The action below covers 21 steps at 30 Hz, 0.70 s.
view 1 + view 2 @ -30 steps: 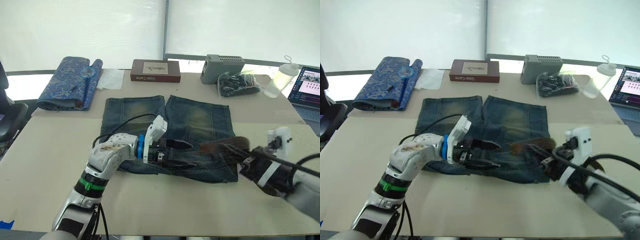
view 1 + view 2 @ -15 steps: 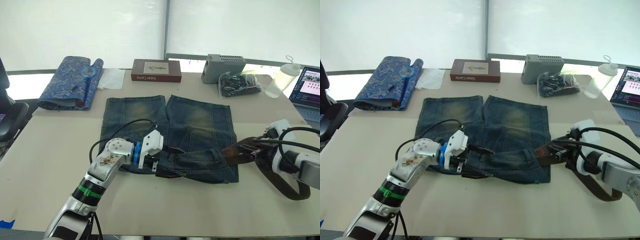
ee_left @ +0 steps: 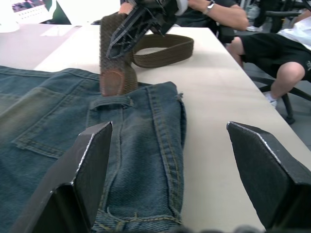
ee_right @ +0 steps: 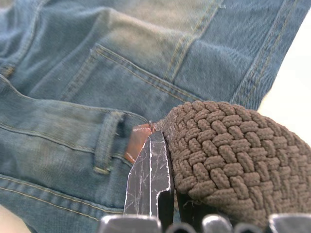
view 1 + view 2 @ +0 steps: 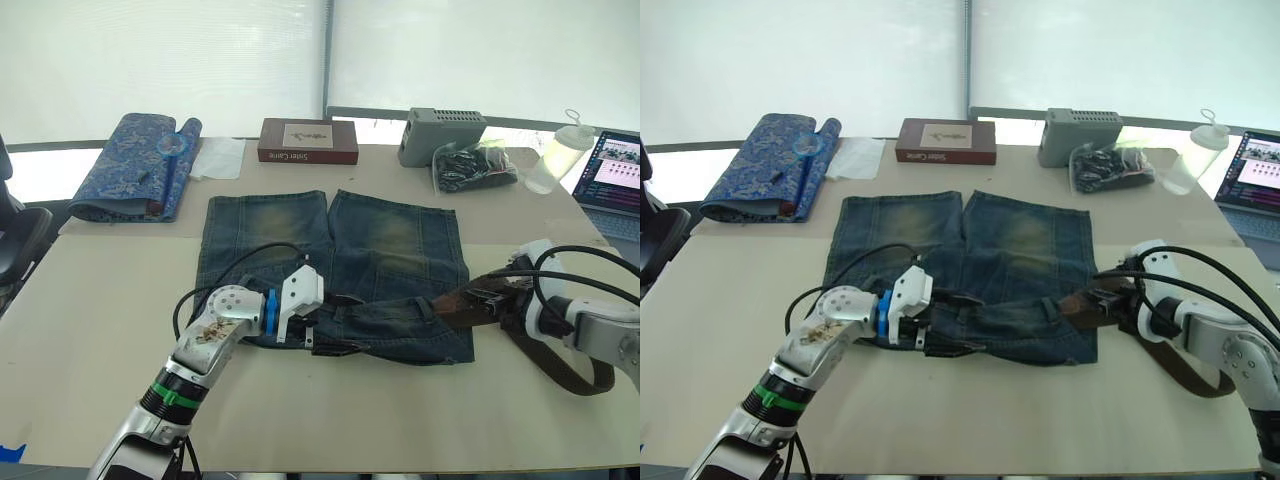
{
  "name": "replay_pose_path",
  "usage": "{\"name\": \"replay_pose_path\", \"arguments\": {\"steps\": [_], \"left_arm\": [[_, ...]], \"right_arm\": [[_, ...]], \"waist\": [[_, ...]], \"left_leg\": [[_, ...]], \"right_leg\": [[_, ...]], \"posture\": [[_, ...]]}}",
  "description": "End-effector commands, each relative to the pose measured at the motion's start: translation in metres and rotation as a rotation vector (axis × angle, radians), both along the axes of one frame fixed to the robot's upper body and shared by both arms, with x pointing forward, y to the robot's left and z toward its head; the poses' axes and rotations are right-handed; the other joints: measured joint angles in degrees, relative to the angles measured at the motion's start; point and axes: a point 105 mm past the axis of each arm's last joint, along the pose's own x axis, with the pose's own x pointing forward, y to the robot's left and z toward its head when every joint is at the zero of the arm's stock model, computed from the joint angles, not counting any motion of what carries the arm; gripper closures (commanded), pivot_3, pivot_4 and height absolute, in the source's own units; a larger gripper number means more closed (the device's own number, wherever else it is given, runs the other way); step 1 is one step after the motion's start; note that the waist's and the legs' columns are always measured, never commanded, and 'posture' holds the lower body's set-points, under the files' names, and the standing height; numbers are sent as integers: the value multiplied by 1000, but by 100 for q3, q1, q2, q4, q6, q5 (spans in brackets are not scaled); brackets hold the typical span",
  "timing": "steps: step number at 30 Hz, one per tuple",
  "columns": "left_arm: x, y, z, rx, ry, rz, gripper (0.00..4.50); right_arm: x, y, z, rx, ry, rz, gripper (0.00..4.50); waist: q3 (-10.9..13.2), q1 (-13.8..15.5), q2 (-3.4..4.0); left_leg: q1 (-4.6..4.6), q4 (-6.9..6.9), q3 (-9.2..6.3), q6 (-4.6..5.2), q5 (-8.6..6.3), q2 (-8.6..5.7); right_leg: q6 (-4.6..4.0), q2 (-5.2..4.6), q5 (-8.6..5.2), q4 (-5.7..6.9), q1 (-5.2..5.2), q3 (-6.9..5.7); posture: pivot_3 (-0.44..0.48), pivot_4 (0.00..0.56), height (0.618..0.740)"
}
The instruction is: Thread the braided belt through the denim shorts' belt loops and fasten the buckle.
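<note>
The right pincer (image 5: 1118, 300) is pinching the braided belt (image 5: 470, 303) close to its tip, and its black fingers (image 4: 151, 179) press the strap from both sides. It holds the tip low and flat, pointing at a belt loop (image 4: 108, 141) on the waistband, so the tip looks ready to slide under that little strip. In the left wrist view the smooth, rounded leather tip sits just at the loop's edge. I cannot tell if it has gone in yet.

The left pincer (image 5: 330, 325) is spread wide, with one finger on each side of the waistband. It seems to be there to keep the denim shorts (image 5: 335, 260) from sliding when the belt pushes.

The belt is dark brown and woven like a basket, so it is bumpy and thick. The rest of it curls in a loose loop (image 5: 575, 375) on the worktop (image 5: 90, 310) behind the right pincer, giving slack to pull through. I cannot make out the buckle.

The shorts lie flat in the middle of the worktop, waistband toward the robot. They are faded blue, with yellowish worn patches on both legs and stitched pockets. The denim looks stiff and heavy.
</note>
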Motion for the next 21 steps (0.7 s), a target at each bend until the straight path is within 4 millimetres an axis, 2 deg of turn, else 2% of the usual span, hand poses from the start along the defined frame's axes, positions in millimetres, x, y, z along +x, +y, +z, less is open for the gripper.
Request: {"name": "replay_pose_path", "arguments": {"steps": [1, 6, 11, 21], "left_arm": [[-2, 2, 10, -28, -18, 40, 556], [-2, 5, 11, -36, -4, 79, 556], [-3, 4, 14, -40, -1, 86, 556], [-1, 2, 12, -29, 16, 96, 556]], "right_arm": [[1, 7, 5, 28, -4, 36, 4500], [4, 7, 25, 103, -46, 36, 4500], [-1, 7, 10, 94, 15, 41, 4500], [0, 22, -20, 89, 85, 61, 4500]], "waist": [[0, 0, 0], [0, 2, 0], [0, 31, 0], [0, 6, 0]], "left_leg": [[0, -1, 0, 0, 0, 0], [0, -1, 1, 0, 0, 0], [-2, 0, 0, 0, 0, -1], [0, -1, 1, -1, 0, 0]], "right_leg": [[0, 0, 0, 0, 0, 0], [3, 0, 2, 1, -2, 0], [3, -1, 1, -2, 0, -2], [3, 0, 1, 1, -1, -2]], "posture": [[0, 150, 740], [0, 150, 740], [0, 150, 740], [0, 150, 740]]}}
